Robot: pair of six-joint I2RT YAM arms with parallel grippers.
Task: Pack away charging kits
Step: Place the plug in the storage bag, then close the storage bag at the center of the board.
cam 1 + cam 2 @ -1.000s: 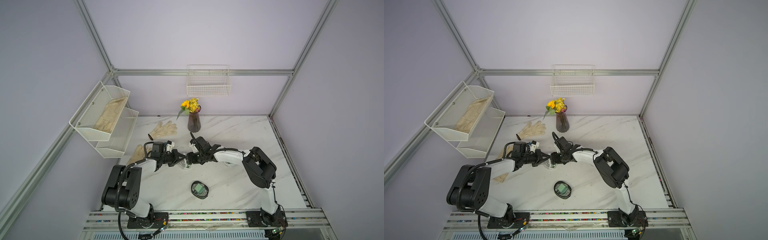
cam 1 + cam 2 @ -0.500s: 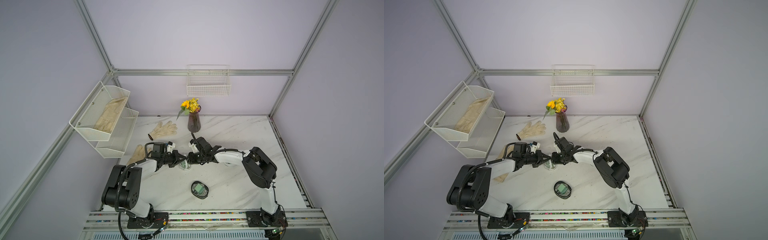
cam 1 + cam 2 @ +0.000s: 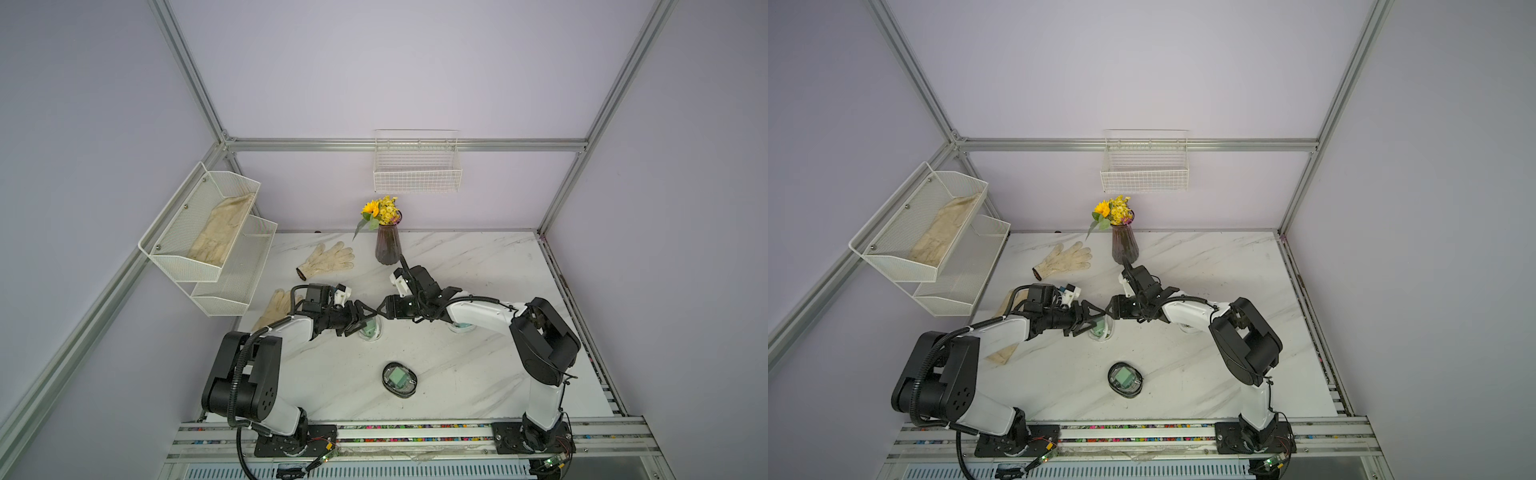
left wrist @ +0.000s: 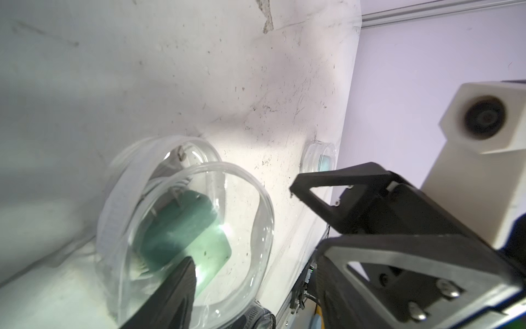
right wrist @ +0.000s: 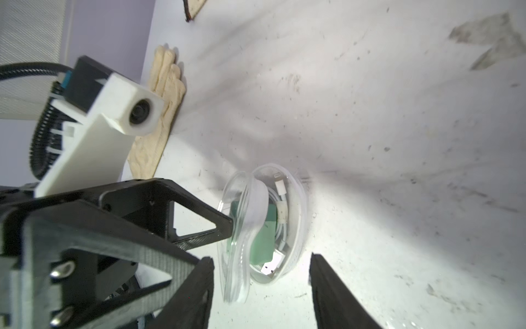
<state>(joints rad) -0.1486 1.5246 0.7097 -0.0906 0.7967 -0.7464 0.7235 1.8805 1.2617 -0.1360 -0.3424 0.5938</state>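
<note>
Left arm (image 3: 257, 361): rooted at the near left, forearm laid low and reaching rightward to the middle of the table (image 3: 478, 266); left gripper (image 3: 362, 321) points right, jaws spread, nothing clamped, one finger (image 5: 222, 222) tip against the raised lid (image 5: 236, 273). Right arm (image 3: 544, 345): rooted at the near right, elbow folded high, white forearm stretched leftward; right gripper (image 3: 383, 312) faces the left one almost tip to tip, fingers (image 5: 330, 287) well apart and empty. Clear case (image 3: 377, 336): on the marble below both grippers, open, lid tilted up, holding green adapter (image 5: 257, 245) and coiled white cable (image 5: 280, 199). Black-rimmed case (image 3: 386, 379): nearer, centre, green plug (image 3: 399, 377) inside. Third clear case (image 3: 462, 329): right of centre, partly under the right forearm
</note>
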